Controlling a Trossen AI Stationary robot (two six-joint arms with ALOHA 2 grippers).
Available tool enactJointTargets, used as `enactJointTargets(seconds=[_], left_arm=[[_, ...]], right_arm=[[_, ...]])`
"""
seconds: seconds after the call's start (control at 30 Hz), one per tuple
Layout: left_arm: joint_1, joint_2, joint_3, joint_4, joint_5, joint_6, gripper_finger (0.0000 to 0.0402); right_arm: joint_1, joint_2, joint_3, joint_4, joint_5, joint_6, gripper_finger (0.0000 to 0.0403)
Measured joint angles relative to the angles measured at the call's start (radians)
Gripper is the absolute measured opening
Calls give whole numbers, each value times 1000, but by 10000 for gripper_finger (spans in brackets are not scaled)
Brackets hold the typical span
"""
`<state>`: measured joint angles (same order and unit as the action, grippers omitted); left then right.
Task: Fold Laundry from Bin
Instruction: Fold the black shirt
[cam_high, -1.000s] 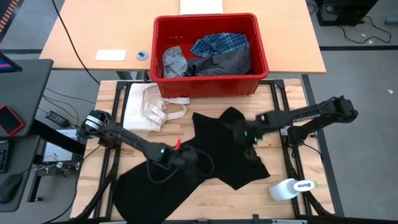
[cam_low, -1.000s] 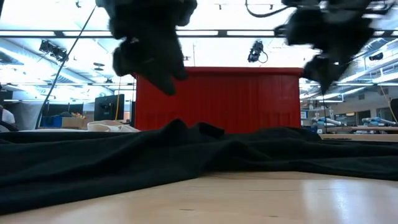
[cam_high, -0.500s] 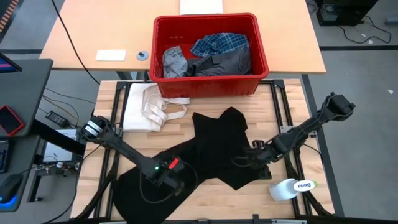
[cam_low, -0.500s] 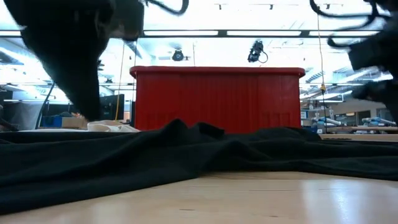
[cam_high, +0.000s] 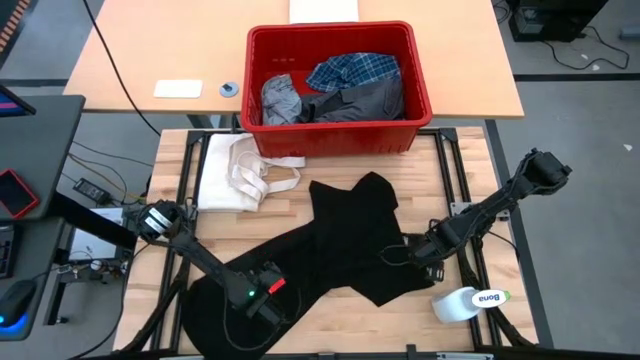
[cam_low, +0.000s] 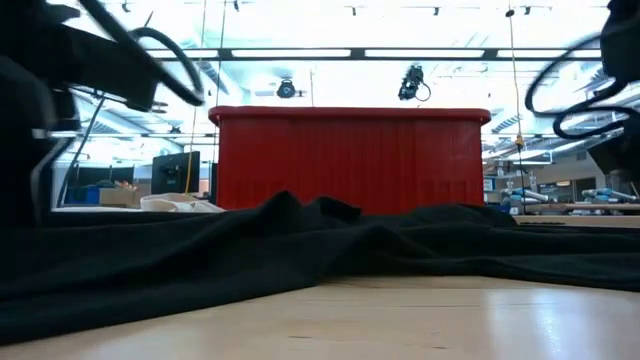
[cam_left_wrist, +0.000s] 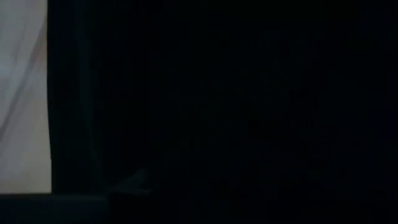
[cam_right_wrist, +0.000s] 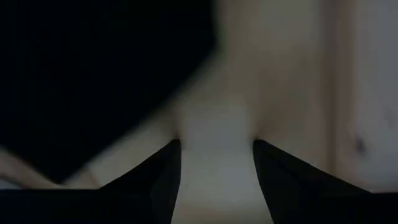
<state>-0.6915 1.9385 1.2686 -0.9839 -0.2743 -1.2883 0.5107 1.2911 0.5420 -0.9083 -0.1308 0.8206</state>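
While the black garment (cam_high: 330, 250) lies spread across the wooden surface (cam_high: 300, 200) from its near-left corner toward the middle, the left hand (cam_high: 262, 300) sits low over that garment's near-left part. Its wrist view shows almost nothing but black cloth and a strip of pale wood, and it is part open, but I cannot tell whether it holds anything.

At the garment's right edge, the right hand (cam_right_wrist: 216, 180) is down close to the surface; its two fingers (cam_right_wrist: 163, 180) stand apart with bare wood between them, gripping nothing, and the black cloth lies just beside them.

At the far edge stands the red bin (cam_high: 335, 135), holding a plaid shirt (cam_high: 352, 70), a light grey piece (cam_high: 280, 98) and a dark grey piece (cam_high: 355, 100). A cream cloth (cam_high: 240, 170) lies at the far-left corner, and a white Bona bottle sits near the near-right corner, close to the right hand.
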Motion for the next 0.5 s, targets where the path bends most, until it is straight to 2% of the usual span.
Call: enactJointTargets(seconds=[0.1, 0.2, 0.37, 0.43, 0.5], left_arm=[[-15, 0, 0, -26, 0, -52, 189], [-26, 0, 0, -52, 1, -100, 189], [-38, -1, 0, -52, 1, -107, 189], [-37, -1, 0, -52, 1, -107, 189], [-37, -1, 0, -52, 0, -111, 189]], right_arm=[[-4, 0, 42, -144, 1, 19, 208], [8, -26, 111, -146, 45, -5, 206], [48, -49, 150, 182, 140, -157, 202], [51, -21, 132, 316, 139, -193, 198], [47, 35, 114, 360, 136, -200, 192]])
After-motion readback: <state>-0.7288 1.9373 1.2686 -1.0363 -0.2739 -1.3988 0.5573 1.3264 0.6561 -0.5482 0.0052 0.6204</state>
